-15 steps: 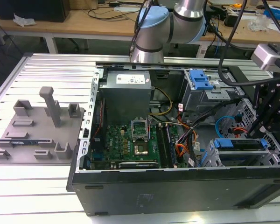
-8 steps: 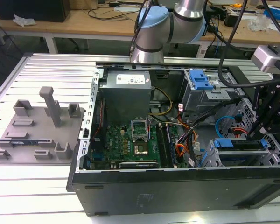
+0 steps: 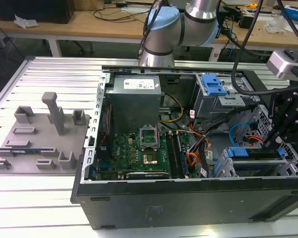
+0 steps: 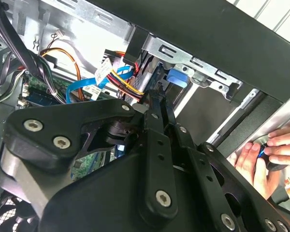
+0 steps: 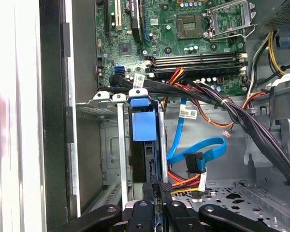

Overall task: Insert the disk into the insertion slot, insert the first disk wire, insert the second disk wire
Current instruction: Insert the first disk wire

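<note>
Your exterior view looks down at a slant from outside the open computer case (image 3: 188, 203). It sits far enough back to take in the whole case, the ribbed surface (image 3: 49, 74) and the arm (image 3: 174, 25). Both wrist views ride close behind the hand (image 5: 157, 188), facing into the case's drive corner, and both show the light-blue flat cable (image 5: 198, 147).

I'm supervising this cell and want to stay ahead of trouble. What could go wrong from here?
A person's hands are outside the case, away from the gripper; they could be struck if they come closer. The second disk wire loops right beside the disk in the insertion slot, so it may snag.
</note>
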